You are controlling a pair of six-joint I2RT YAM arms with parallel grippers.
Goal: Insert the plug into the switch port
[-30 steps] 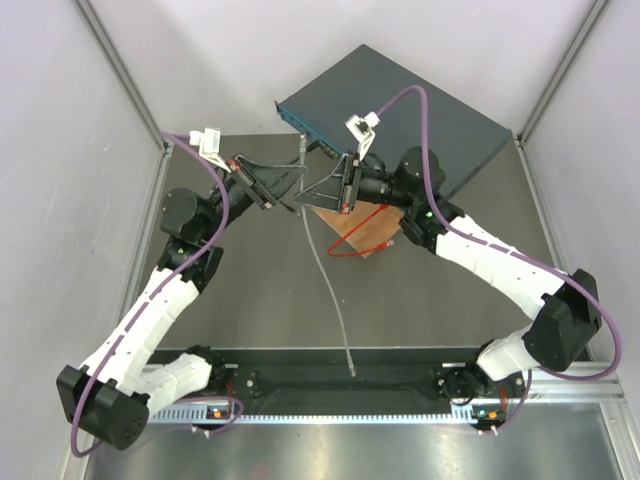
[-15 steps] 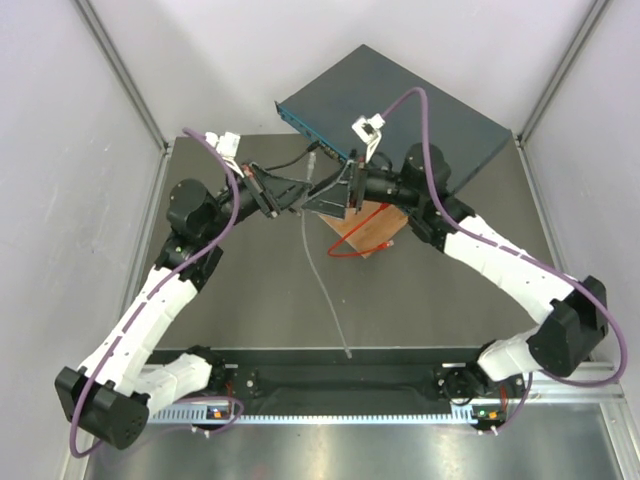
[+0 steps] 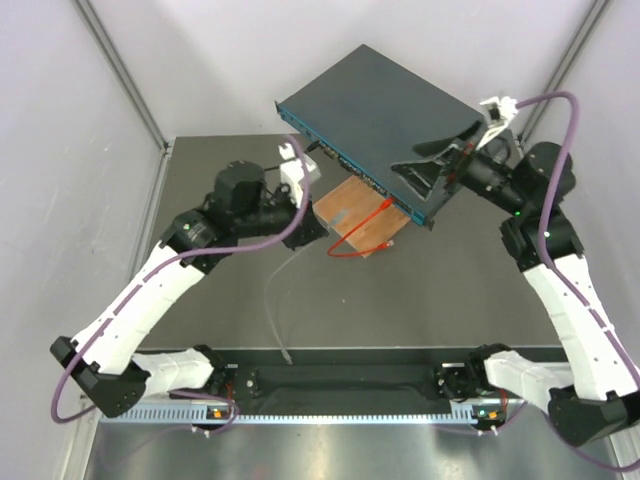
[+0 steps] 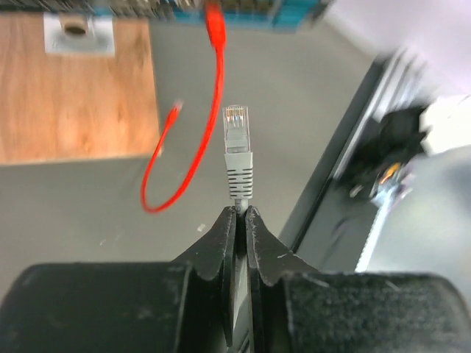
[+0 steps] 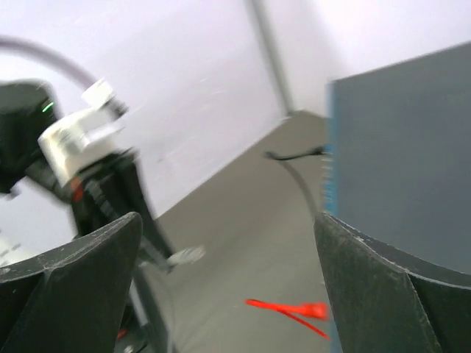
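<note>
The thin red cable (image 3: 345, 248) loops on the table beside a wooden board (image 3: 345, 212). One red-booted plug (image 4: 214, 26) sits against the switch's front face with its row of ports (image 3: 350, 165); whether it is seated I cannot tell. The cable's other end (image 4: 174, 110) lies free by the board. My left gripper (image 4: 239, 213) is shut on a grey cable just behind its grey connector (image 4: 237, 140), which points at the switch. My right gripper (image 3: 435, 165) hangs open and empty over the switch's right corner. The red plug (image 5: 313, 310) shows between its fingers, far below.
The wide dark blue-grey switch (image 3: 390, 105) stands at an angle at the back. A black cable (image 5: 294, 169) runs from its front face. The grey cable (image 3: 280, 310) trails toward the near rail (image 3: 340, 380). Pale walls close in both sides.
My right gripper opened, let go of the grey cable and swung back to the right over the switch. My left arm shifted right and nearer, still holding the grey cable.
</note>
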